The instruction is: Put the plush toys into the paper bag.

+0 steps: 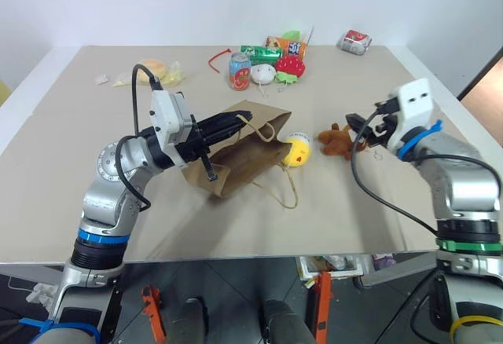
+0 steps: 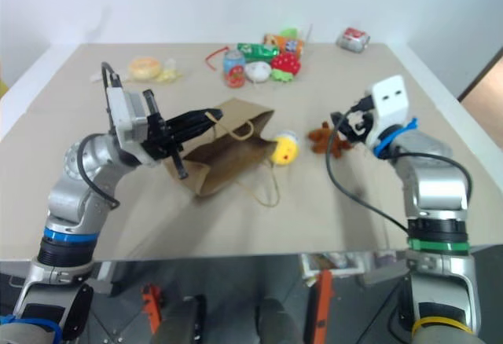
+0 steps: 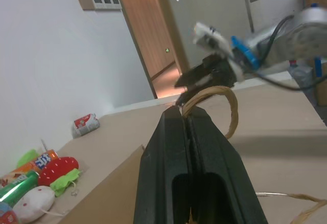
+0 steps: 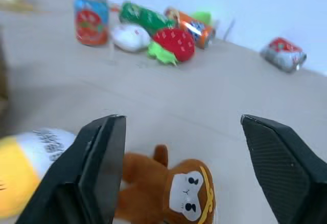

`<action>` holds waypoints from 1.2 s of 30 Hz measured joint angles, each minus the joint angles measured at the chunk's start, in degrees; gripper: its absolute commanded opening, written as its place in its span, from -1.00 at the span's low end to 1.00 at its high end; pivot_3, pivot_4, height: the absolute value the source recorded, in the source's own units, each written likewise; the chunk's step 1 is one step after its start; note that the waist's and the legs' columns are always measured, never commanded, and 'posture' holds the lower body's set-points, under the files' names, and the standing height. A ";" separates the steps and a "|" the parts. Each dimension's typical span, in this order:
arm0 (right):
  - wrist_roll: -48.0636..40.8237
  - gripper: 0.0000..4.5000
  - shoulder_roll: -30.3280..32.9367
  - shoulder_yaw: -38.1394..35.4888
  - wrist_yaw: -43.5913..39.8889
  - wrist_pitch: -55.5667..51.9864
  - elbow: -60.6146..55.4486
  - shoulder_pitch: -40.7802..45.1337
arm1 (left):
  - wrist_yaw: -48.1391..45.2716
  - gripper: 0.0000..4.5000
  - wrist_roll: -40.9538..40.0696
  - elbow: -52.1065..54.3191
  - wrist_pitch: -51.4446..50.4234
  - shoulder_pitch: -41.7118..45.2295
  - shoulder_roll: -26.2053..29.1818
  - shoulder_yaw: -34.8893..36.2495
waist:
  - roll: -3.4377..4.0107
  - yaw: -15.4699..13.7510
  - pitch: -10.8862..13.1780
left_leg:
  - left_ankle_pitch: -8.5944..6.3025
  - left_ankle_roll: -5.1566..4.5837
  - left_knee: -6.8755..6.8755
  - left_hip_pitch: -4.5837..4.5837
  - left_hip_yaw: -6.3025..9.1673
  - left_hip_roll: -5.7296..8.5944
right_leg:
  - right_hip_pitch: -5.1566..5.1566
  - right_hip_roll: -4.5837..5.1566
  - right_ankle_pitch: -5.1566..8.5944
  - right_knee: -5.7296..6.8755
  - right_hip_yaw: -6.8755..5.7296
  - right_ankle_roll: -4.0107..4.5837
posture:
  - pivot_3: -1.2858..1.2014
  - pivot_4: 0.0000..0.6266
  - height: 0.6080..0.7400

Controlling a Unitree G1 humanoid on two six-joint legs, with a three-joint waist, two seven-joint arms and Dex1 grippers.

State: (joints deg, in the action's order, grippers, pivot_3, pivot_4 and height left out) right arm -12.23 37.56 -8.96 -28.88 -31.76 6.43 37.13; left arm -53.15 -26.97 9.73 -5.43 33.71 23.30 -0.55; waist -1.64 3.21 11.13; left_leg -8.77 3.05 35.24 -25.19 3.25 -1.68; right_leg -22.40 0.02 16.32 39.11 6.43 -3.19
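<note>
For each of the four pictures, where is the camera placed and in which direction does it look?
Left and right eye views: on the head, looking forward and down at the table, both arms, the paper bag.
Left wrist view: along the left gripper, shut on the bag's handle; right gripper beyond.
Right wrist view: between the right gripper's open jaws, at the brown monkey.
Shared: strawberry plush.
</note>
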 measured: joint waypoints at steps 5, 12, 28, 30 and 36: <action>6.25 0.65 -1.67 4.79 2.96 4.19 14.00 4.10 | 0.16 -1.00 -0.07 0.39 -0.11 -0.07 0.25 0.03 | 0.06 -0.18 0.04 | 0.00 0.00 -0.02 -0.02 0.00 0.03 | -0.02 0.03 0.00 0.00 0.00 0.00 | 0.03 -0.52 1.00; 8.65 0.65 -3.04 5.50 5.37 5.43 22.05 6.51 | 0.37 -1.00 -0.07 0.78 -0.82 -0.08 0.38 0.03 | 0.07 -0.30 0.05 | 0.00 0.00 -0.02 -0.02 0.01 0.03 | -0.01 0.03 0.00 0.00 0.00 0.00 | 0.03 -0.52 1.00; 7.31 -0.91 -6.32 4.05 6.22 1.54 19.73 4.99 | 0.58 -1.00 -0.08 0.89 -1.19 0.01 0.35 0.03 | 0.07 -0.27 0.04 | 0.00 0.00 0.03 0.04 0.02 0.00 | 0.06 0.00 -0.04 0.00 -0.02 0.01 | 0.03 -0.52 1.00; 7.20 -0.95 -6.34 4.01 6.13 1.46 19.16 4.61 | 0.64 -1.00 -0.09 0.88 -1.26 0.07 0.36 0.03 | 0.07 -0.28 0.04 | 0.00 -0.01 0.03 0.04 0.02 0.00 | 0.06 0.00 -0.04 0.00 -0.02 0.01 | 0.03 -0.52 1.00; 2.59 -0.95 -6.34 -0.56 4.90 0.06 14.06 3.65 | 0.70 -1.00 -0.52 0.89 -1.42 0.59 0.40 0.19 | 0.16 -0.32 0.10 | 0.00 -0.01 0.02 -0.02 0.02 0.01 | 0.03 0.01 -0.02 0.00 -0.02 -0.01 | 0.03 -0.52 1.00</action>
State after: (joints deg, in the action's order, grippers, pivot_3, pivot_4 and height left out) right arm -9.63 31.22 -9.53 -23.98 -31.70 20.48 40.78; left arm -52.45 -27.49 10.62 -6.85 34.30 23.70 -0.36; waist -1.48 2.89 11.22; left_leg -8.77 3.04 35.26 -25.21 3.27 -1.66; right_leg -22.37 0.03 16.30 39.12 6.42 -3.19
